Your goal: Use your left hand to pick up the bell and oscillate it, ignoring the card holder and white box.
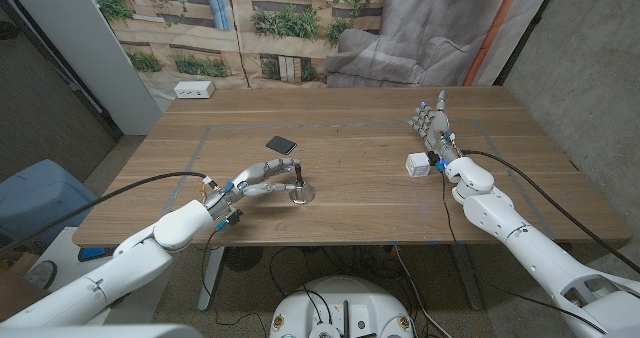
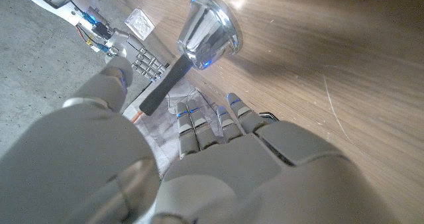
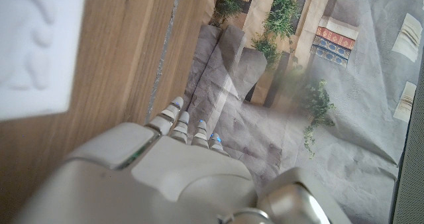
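At mid-table, the left robot hand [image 1: 262, 174], fingers spread, reaches beside the upright bell [image 1: 300, 185], not gripping.

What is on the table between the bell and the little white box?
Nothing: in the head view, only bare wood of the table lies between the bell by the left hand and the white box beside the right hand.

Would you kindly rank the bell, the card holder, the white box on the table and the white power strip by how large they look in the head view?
1. Bell, with handle.
2. Power strip, though farthest from the camera.
3. Card holder.
4. White box.
The card holder and the box look close in size, so that order is unsure.
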